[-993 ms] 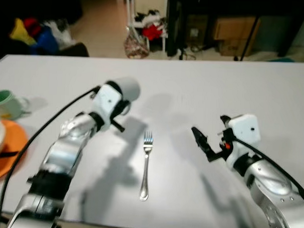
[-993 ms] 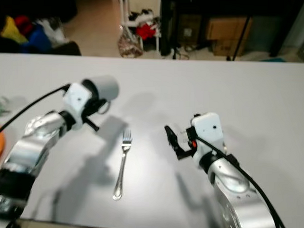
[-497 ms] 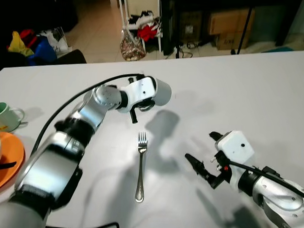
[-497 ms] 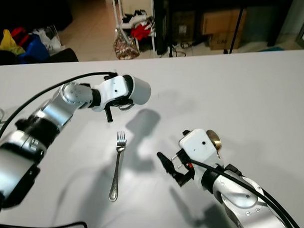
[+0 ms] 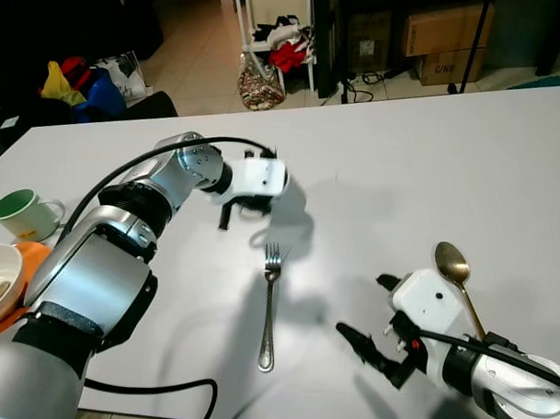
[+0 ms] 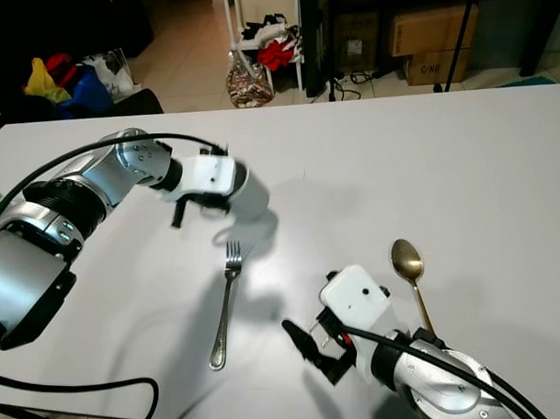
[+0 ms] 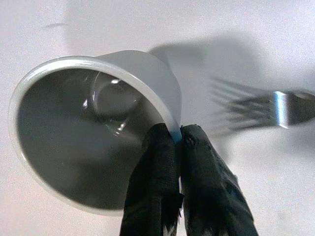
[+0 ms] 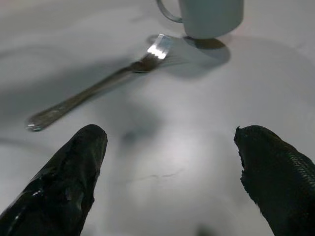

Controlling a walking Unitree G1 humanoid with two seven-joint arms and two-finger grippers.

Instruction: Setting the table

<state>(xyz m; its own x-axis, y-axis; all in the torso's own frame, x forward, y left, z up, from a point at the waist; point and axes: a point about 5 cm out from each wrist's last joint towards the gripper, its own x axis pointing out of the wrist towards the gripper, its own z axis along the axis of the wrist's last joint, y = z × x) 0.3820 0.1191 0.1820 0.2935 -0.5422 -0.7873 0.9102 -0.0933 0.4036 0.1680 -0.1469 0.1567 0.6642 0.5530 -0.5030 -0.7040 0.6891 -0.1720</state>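
Setting a cup [image 7: 98, 142] down on the table [image 5: 466, 161] beyond the fork [image 5: 269, 306].
Lower it level until the base sits, just clear of the tines, then release; left fingers [image 7: 157, 162] are clamped on its rim, right gripper [image 8: 170, 172] fingers wide apart near a gold spoon [image 5: 457, 275]. The cup is pale grey, handled, empty.

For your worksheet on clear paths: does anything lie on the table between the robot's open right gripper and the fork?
Nothing visible does. The right gripper, jaws open, points toward the fork across bare table. The spoon lies beyond the gripper, away from the fork; the grey mug, held by the left gripper, is past the tines.
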